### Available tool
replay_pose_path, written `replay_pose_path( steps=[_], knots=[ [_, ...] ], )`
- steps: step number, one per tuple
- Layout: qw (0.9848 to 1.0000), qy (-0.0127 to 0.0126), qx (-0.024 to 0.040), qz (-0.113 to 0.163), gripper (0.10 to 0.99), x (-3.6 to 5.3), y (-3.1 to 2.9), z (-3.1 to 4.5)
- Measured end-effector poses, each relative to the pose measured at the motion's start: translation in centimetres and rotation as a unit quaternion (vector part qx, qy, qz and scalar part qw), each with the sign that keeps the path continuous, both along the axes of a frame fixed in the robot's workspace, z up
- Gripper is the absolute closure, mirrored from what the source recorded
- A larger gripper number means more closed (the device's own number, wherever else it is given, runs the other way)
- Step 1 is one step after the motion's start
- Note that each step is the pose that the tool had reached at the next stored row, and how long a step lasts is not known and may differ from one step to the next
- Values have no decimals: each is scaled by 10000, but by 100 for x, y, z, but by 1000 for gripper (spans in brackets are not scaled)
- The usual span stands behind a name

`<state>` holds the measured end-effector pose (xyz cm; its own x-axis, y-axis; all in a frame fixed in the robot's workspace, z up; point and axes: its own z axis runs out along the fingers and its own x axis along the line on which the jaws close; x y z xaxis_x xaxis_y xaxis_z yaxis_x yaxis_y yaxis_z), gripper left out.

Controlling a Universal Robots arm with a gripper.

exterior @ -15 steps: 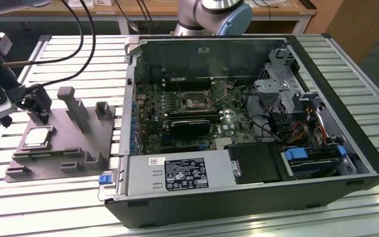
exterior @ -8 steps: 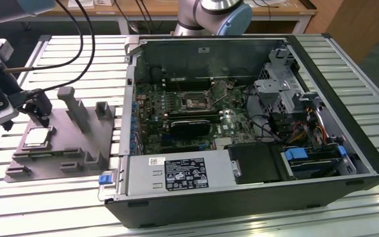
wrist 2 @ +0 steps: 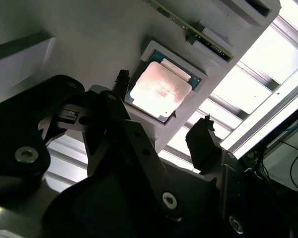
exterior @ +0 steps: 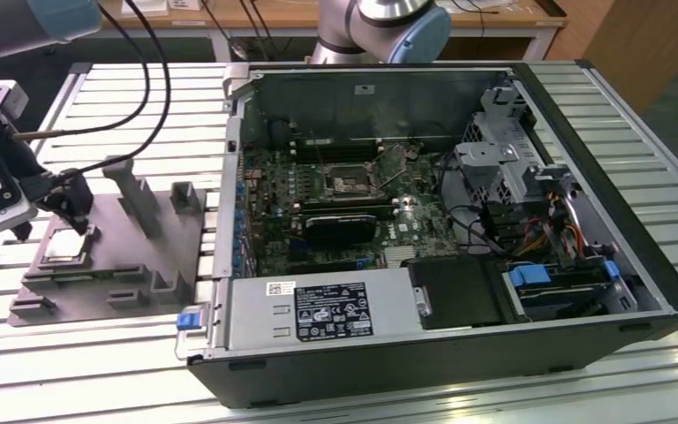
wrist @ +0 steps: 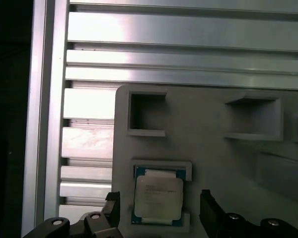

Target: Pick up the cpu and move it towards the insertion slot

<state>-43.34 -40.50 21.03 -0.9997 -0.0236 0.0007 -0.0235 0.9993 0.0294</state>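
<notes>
— While I hover low over the grey fixture plate [wrist: 213,148], my gripper [wrist: 160,210] is spread wide. One finger [wrist: 111,208] stands on each side of the cpu [wrist: 158,197], and nothing is pinched between them.

— Do the fingers touch the chip?

— In both wrist views I see a gap on each side, so they are apart from it. The cpu lies flat in a shallow square recess of the plate, with its silver top upward and a darker rim around it.

— And what is beyond the chip?

— On the same plate, farther from me, there is a square pocket [wrist: 148,113]. After the plate come the aluminium slats of the table [wrist: 188,29].

— Where is the insertion slot?

— In the exterior view the insertion slot [exterior: 349,184] sits on the motherboard [exterior: 280,238] inside the open computer case [exterior: 433,375]. It is well apart from me, toward the exterior view's right, while I am at the exterior view's left. A long black card [exterior: 342,228] lies just beside the slot.
</notes>
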Motion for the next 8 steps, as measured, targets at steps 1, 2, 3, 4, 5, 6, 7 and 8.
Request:
replay_pose_path(
  steps=[1,2,3,4,5,6,7,8],
  knots=[
    [10000,0,0,0,345,0,0,-15],
    [10000,0,0,0,345,0,0,-31],
    [10000,1,0,0,345,-1,0,-46],
    [10000,1,0,0,345,-1,0,-61],
    [10000,0,0,0,345,-1,0,-77],
    [10000,0,0,-2,345,-1,0,-92],
    [10000,1,0,-5,345,-1,0,-105],
    [10000,1,0,-7,345,-1,-1,-121]
  ],
)
